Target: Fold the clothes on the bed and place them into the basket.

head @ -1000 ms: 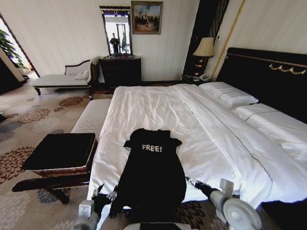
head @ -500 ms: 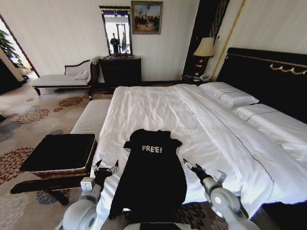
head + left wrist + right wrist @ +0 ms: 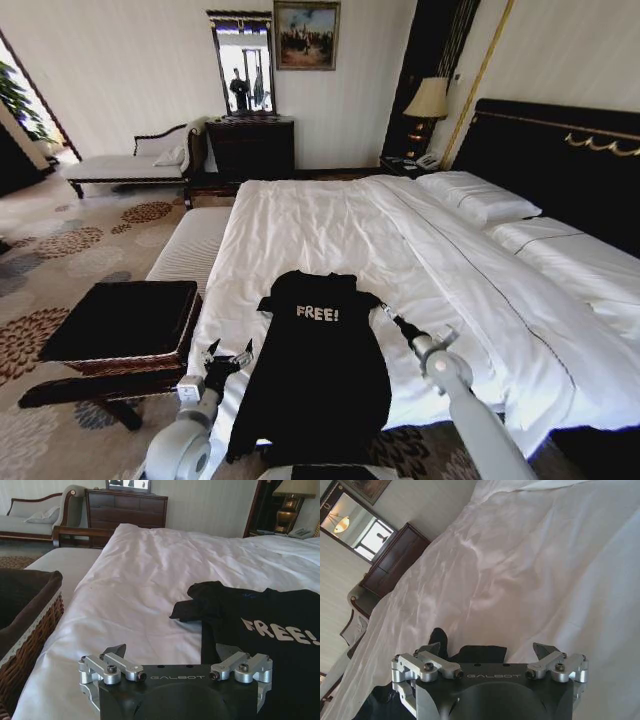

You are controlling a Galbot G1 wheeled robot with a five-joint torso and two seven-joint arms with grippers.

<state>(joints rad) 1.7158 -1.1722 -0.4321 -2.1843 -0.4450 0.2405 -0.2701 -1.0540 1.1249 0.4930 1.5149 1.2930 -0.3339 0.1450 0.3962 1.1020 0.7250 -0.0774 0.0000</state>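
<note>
The clothes are one black T-shirt (image 3: 318, 352) with white "FREE!" lettering, lying flat at the near side of the bed (image 3: 330, 225), its hem hanging over the edge. My left gripper (image 3: 229, 350) hovers open beside the shirt's left side, below its sleeve. In the left wrist view the left gripper (image 3: 171, 654) has white duvet between its fingers and the shirt (image 3: 270, 625) off to one side. On the other side, my right gripper (image 3: 390, 316) is open close to the shirt's right sleeve. The right wrist view has the right gripper (image 3: 491, 651) just over that sleeve (image 3: 480, 653). The basket (image 3: 125, 320) stands left of the bed.
A white-cushioned bench (image 3: 195, 245) runs along the bed's left side behind the basket. Pillows (image 3: 475, 195) and a black headboard (image 3: 560, 160) lie to the right. A dresser (image 3: 250, 145), a chaise (image 3: 130, 165) and a lamp (image 3: 428, 100) line the far wall.
Both arms have come forward from the near side of the bed. The right gripper has travelled forward along the shirt's right side to the sleeve. The left gripper moved forward, then held its place.
</note>
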